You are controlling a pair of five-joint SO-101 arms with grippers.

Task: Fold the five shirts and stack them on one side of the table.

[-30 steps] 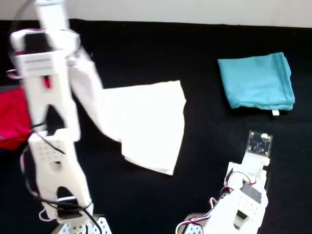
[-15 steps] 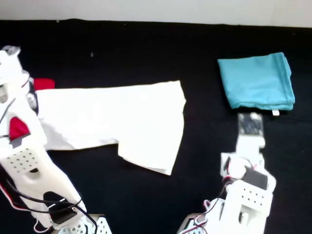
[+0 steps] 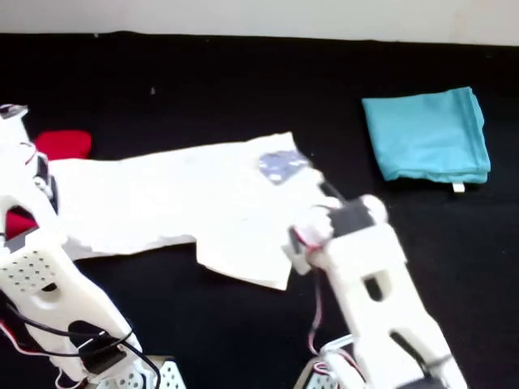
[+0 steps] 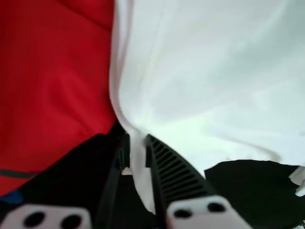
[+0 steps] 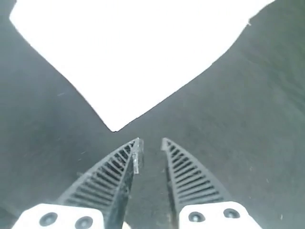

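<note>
Lab bench, black-covered table (image 3: 203, 73), white wall (image 3: 324, 16)

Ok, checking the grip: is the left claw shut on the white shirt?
No, an edge of the white shirt is loose in the slightly open left claw.

Folded shirt (image 3: 426, 134) lies right of the spread shirt (image 3: 186, 198).

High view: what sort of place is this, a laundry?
Likely a robotics test bench: the left arm and right arm, white machines, stand at a black table with a white shirt laid out and a folded teal shirt aside.
</note>
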